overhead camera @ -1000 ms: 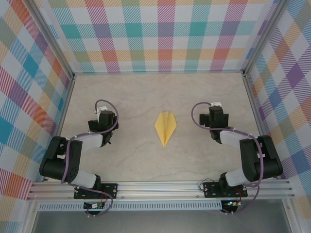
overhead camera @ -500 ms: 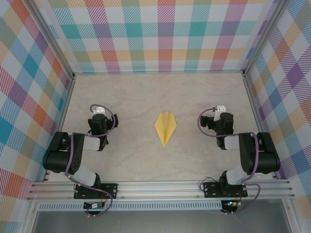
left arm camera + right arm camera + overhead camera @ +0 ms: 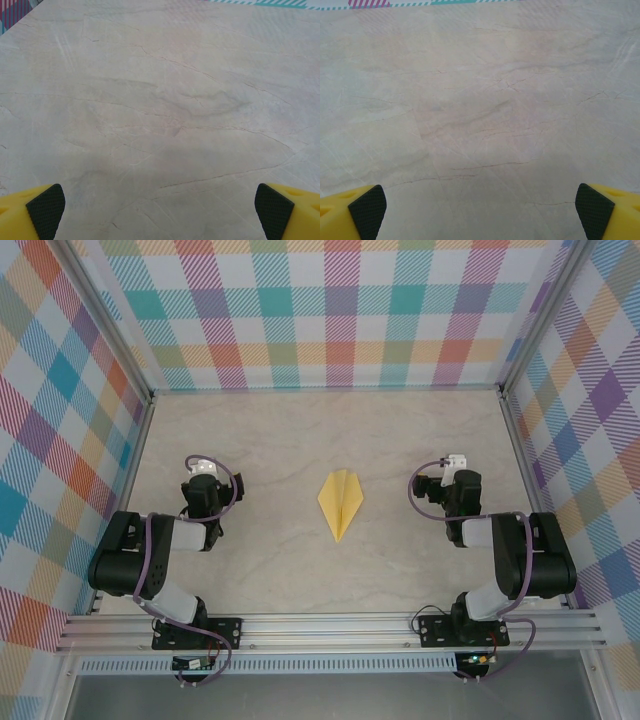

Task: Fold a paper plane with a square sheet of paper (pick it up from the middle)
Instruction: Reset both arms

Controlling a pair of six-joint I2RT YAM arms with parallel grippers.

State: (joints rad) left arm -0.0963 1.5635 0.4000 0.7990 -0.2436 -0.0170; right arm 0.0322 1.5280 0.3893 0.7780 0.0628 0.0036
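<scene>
The pale-yellow paper lies folded as a slim paper plane (image 3: 341, 503) in the middle of the table, flat, with its pointed nose toward the near edge. My left gripper (image 3: 205, 488) rests well to its left, drawn back over its own arm. My right gripper (image 3: 456, 488) sits just as far to its right. Neither touches the plane. In the left wrist view the left gripper (image 3: 160, 215) is open, its yellow fingers (image 3: 45, 210) wide apart over bare table. In the right wrist view the right gripper (image 3: 480, 212) is open too, its fingers (image 3: 367, 210) far apart with nothing between them.
The marble-patterned table (image 3: 300, 440) is boxed in by checkered walls (image 3: 340, 310) at the back and both sides. An aluminium rail (image 3: 330, 625) at the near edge carries both arm bases.
Both grippers have barely moved beside the paper plane. The plane has not moved.
</scene>
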